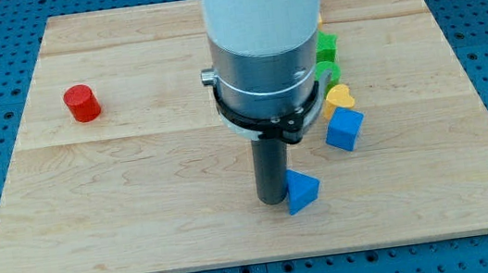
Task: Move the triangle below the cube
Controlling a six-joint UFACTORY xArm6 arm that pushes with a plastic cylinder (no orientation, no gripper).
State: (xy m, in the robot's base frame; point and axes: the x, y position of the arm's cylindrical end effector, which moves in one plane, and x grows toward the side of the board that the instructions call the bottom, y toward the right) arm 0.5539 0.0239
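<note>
A blue triangle block (302,190) lies on the wooden board (139,196) near the view's bottom centre. A blue cube (345,129) sits up and to the right of it. My tip (274,198) stands on the board right beside the triangle's left side, touching or nearly touching it. The cube is apart from the tip, to the upper right.
A yellow block (339,98) sits just above the blue cube. Two green blocks (326,48) (328,74) lie above it, partly hidden by the arm's body. A red cylinder (82,103) stands at the view's left. A blue pegboard surrounds the board.
</note>
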